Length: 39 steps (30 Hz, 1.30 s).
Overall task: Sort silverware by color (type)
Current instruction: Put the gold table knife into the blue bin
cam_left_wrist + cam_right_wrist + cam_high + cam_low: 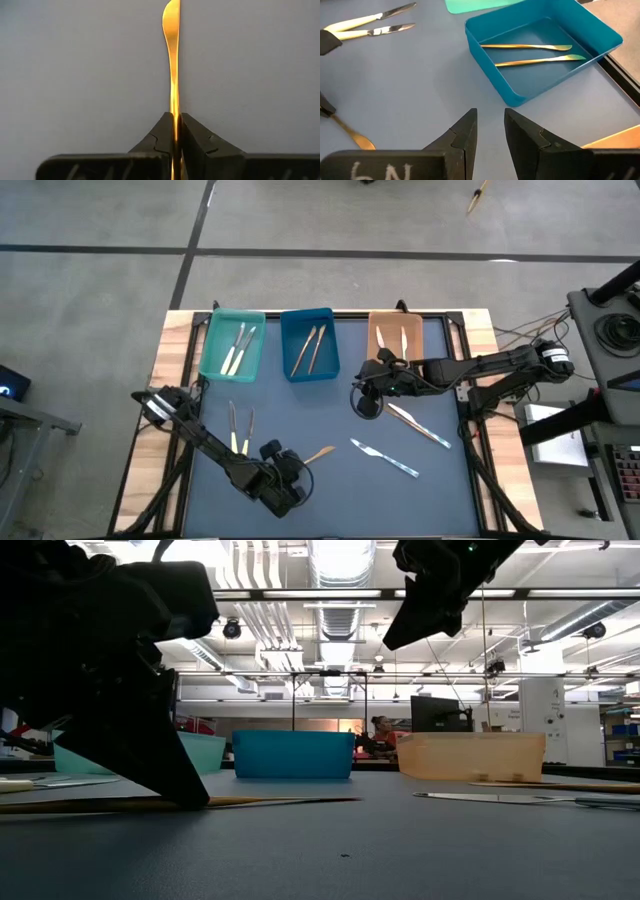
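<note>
A golden-tan piece of silverware (319, 452) lies on the dark mat near the table's front, its broad end (171, 15) pointing away from my left gripper (292, 472), which is shut on it. My right gripper (490, 131) hangs open and holds nothing, raised above the mat in front of the gap between the blue and orange trays. Loose on the mat lie two cream-handled pieces (239, 430), two blue-handled knives (386, 458) and one more golden-tan piece (420, 426). My left gripper pinches the golden-tan piece between its two fingers (162, 132) at a narrow part (174, 107), with the broad end sticking out ahead. The fingers slant down from the table's near left and run along the piece. It lies flat on the mat (270, 802).
Three trays stand in a row at the mat's far edge: teal (233, 345) with two cream-handled pieces, blue with two golden-tan ones (530, 54), orange (395, 340) with two more. Bare mat lies between the trays and the loose pieces.
</note>
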### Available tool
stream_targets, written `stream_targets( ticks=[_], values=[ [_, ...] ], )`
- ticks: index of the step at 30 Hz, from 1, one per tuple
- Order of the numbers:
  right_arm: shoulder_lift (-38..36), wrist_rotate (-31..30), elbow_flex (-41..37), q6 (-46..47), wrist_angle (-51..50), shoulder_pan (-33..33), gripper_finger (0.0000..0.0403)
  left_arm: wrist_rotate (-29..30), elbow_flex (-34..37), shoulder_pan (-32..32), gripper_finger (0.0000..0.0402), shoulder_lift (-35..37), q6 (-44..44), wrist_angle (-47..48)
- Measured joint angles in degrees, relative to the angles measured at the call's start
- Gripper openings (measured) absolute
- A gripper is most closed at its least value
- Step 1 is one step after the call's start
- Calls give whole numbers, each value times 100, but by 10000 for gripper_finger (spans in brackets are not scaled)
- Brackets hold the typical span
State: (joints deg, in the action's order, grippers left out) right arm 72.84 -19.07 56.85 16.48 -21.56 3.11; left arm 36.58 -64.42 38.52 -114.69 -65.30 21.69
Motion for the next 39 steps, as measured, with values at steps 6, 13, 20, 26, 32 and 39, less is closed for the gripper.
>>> stream_targets(
  ticks=[6,13,20,26,32,39],
  values=[
    [0,0,-8,31,47,0,89,471,34,-14,2,242,24,716],
    [0,15,-259,43,858,47,89,1399,-20,-42,1,688,48,1623],
    [0,238,-769,74,2058,76,89,2594,-23,-92,1,1432,368,2331],
    [0,460,-1087,88,3065,76,89,3529,-27,-344,0,2308,1579,2339],
    [0,457,-1100,84,3364,76,89,4069,-31,-807,0,3167,2952,2295],
    [56,450,-1102,-288,4626,76,89,4107,-36,-1656,0,3838,4053,1674]
  ],
)
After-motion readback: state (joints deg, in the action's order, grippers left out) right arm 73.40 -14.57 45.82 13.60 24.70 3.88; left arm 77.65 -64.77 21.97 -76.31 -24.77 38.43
